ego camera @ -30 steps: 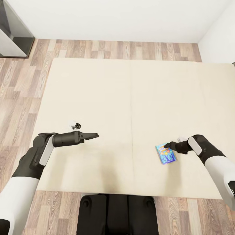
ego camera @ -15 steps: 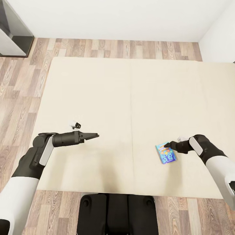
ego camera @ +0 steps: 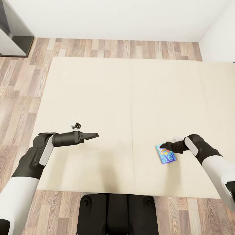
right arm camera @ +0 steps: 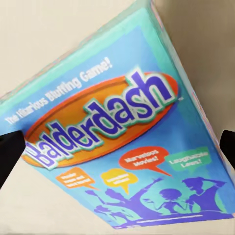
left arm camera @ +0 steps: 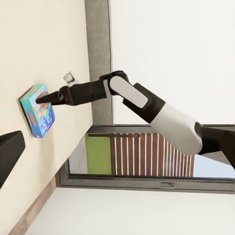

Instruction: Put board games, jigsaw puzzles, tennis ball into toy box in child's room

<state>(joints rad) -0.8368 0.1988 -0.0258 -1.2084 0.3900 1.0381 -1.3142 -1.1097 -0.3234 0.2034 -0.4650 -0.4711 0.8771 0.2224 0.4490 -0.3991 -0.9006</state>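
One board game point(ego camera: 167, 155), a small blue cartoon-printed box lettered "Balderdash" point(right arm camera: 122, 137), lies on the right half of the cream bed point(ego camera: 130, 81), near its front edge. My right gripper point(ego camera: 164, 146) is at the box's far left corner, close over it. In the right wrist view its dark fingertips point(right arm camera: 9, 152) stand wide apart at both sides of the box face, so it is open. The left wrist view shows the same box point(left arm camera: 38, 110) with the right gripper point(left arm camera: 39, 98) at its edge. My left gripper point(ego camera: 96, 134) hovers open over the bed's left half, holding nothing.
Wood-plank floor point(ego camera: 19, 91) surrounds the bed on the left and far sides. White walls close the back and right. A grey cabinet point(ego camera: 13, 36) stands at the far left. My dark base point(ego camera: 117, 212) sits against the bed's near edge.
The right gripper has slid a little to the left, further over the box's corner. The box has barely shifted. The left arm is still.
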